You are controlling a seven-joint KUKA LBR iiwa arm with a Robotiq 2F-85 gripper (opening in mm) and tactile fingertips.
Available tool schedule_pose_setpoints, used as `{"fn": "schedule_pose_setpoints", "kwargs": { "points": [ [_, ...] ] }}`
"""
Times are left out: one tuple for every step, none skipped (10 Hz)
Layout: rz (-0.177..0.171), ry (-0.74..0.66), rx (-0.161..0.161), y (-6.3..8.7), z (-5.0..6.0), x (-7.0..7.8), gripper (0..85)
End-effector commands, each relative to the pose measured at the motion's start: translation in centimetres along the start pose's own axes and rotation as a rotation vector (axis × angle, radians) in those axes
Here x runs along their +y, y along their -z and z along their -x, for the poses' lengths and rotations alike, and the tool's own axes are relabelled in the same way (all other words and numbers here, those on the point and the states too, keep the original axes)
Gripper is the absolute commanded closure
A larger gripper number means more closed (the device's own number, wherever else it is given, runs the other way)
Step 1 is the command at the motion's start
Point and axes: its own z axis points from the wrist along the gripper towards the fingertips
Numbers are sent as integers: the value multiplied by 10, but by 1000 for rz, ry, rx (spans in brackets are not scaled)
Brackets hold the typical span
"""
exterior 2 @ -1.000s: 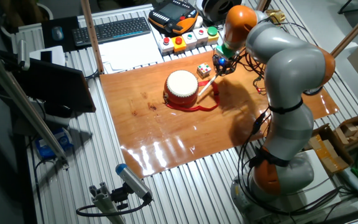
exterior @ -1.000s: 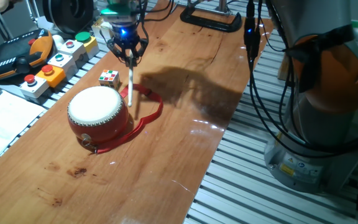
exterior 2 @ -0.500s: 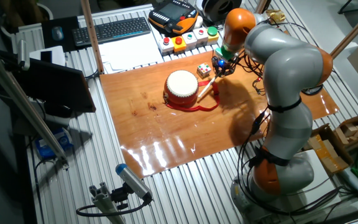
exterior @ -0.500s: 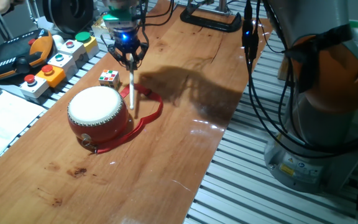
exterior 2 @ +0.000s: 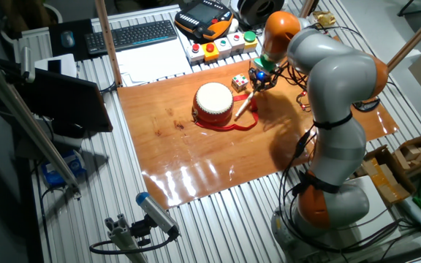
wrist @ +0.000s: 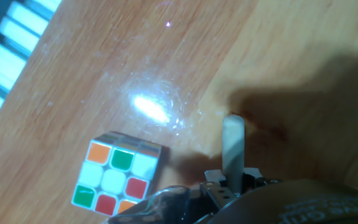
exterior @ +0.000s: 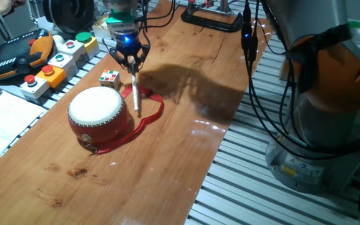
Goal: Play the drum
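I'm seeing the arm reaching from lower right toward the upper middle of the other fixed view, its gripper pointing down, fingers pinching a thin white stick that is slanting downward.

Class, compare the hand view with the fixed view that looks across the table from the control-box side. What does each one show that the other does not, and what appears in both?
Only the hand view shows the multicoloured cube's individual stickers close up. Only the fixed view shows the drum with its red strap, the button boxes, and the gripper from outside, holding the white stick down beside the drum. Both show the cube, the stick and the wooden table.
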Motion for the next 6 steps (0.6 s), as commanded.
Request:
{"fn": "schedule_pose_setpoints", "kwargs": {
  "points": [
    [1,3,1,-2,1,0,843],
    [2,12,0,-5,1,1,843],
    [3,15,2,-7,2,1,843],
    [6,18,3,-9,2,1,843],
    [8,18,1,-12,3,1,843],
    [10,17,2,-16,4,2,843]
  ]
}}
